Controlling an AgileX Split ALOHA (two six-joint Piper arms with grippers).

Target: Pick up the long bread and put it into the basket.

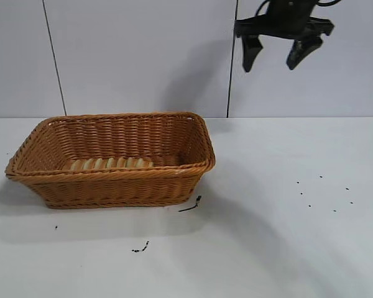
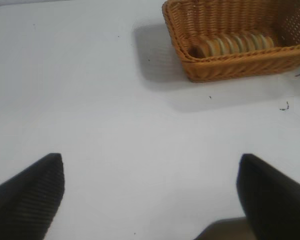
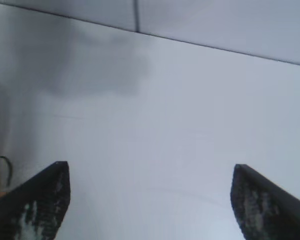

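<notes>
Fingers of the right gripper are spread wide with nothing between them, hanging high above the bench, off to the right of the basket and well clear of it. From that arm's own camera the two dark fingertips stand far apart over bare white surface, with the grey back wall beyond.

Over on the other side, the left gripper does not show from the outside camera, but its wrist camera has both ribbed black fingers splayed just as wide, holding nothing, above open bench well away from the basket.

Down in the basket lies the long bread, stretched lengthwise along the near wall on the basket floor, its pale and tan stripes showing just over the braided rim. The left wrist camera catches the same loaf tucked against the wicker side.

Out on the bench a small dark scrap lies just beside the basket's near right corner, another a little farther forward, and a scatter of tiny dark specks marks the surface off to the right.
</notes>
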